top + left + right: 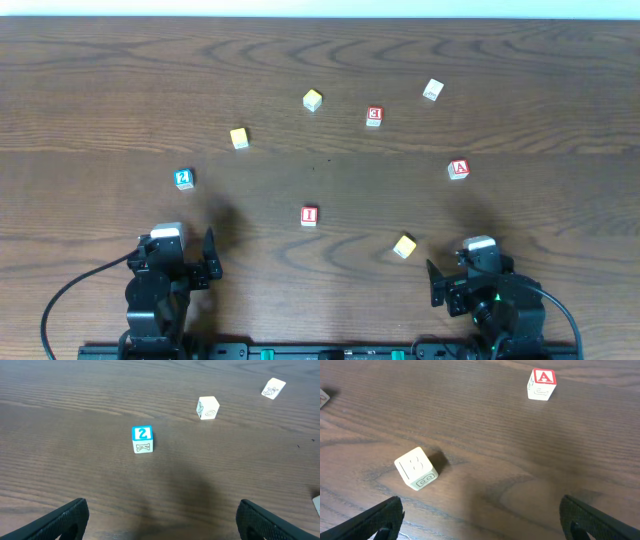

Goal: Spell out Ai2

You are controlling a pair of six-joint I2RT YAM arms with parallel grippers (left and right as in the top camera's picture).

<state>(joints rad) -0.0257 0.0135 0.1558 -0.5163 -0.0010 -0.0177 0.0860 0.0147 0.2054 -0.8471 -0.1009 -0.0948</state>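
Lying well apart on the table point(100, 100): 2 block point(183, 179) at left, I block point(309, 215) mid-table, A block point(459, 169) at right. Each rigid, probably light wood; take across opposite flat faces. Both left gripper point(165, 522) and right gripper point(482, 520) gape wide, empty.

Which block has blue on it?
The block with the 2, farthest left of them all. Its top is blue, while the A block and I block have red tops.
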